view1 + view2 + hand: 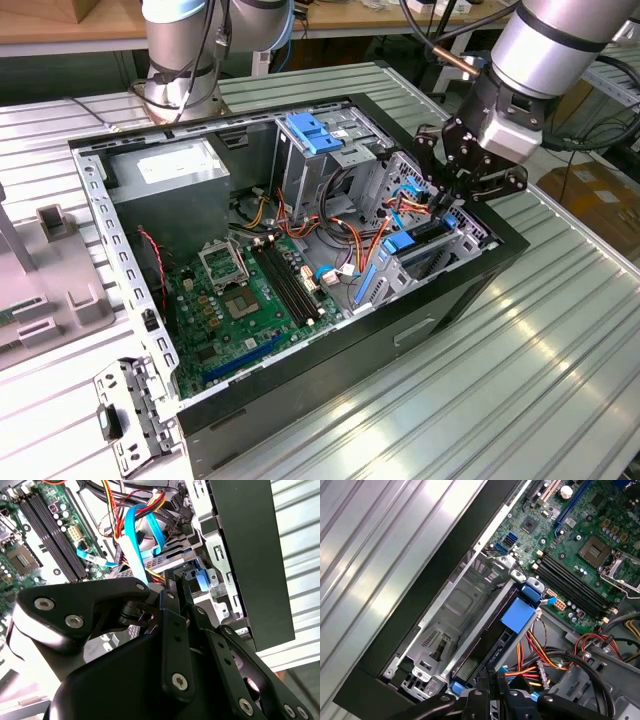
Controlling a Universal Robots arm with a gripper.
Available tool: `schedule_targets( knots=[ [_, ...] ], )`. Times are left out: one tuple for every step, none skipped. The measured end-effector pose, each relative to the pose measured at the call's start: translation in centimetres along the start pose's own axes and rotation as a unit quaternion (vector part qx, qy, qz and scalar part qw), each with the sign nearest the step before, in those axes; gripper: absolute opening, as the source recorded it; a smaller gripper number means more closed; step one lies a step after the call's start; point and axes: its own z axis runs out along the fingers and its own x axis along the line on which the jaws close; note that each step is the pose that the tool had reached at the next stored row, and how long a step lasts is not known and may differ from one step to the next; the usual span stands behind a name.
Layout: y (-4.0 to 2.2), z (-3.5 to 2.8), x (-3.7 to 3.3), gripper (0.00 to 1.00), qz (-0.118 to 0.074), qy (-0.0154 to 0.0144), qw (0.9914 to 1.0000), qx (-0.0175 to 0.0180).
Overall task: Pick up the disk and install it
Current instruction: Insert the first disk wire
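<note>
The disk [492, 630] already sits edge-on in the bay at the case's [440, 330] front corner, so installation looks nearly done, with the hand [452, 205] pressed together on its end.

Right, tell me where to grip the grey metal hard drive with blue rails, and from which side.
Probably take the grey metal hard drive by its exposed upper edge, between the blue rails, coming straight down from above. It stands on edge in the metal drive cage, whose walls cover its flat faces, and orange and black cables crowd one side.
</note>
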Motion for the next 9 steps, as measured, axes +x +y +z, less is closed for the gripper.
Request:
schedule_targets(
  knots=[
    [0.0,0.0,0.0,0.18,0.004,0.0001,0.99999,0.0001],
    [0.0,0.01,0.0,0.18,0.008,0.0002,0.99997,0.0003],
    [0.0,0.01,0.0,0.18,0.015,0.0004,0.99989,0.0005],
    [0.0,0.01,0.0,0.18,0.019,0.0006,0.99983,0.0007],
    [0.0,0.01,0.0,0.18,0.022,0.0006,0.99976,0.0008],
    [0.0,0.02,0.0,0.18,0.027,0.0008,0.99964,0.0009],
    [0.0,0.02,0.0,0.18,0.032,0.0009,0.99949,0.0011],
    [0.0,0.03,0.0,0.18,0.035,0.001,0.99938,0.0013],
    [0.0,0.03,0.0,0.18,0.038,0.0011,0.99928,0.0014]
  ],
)
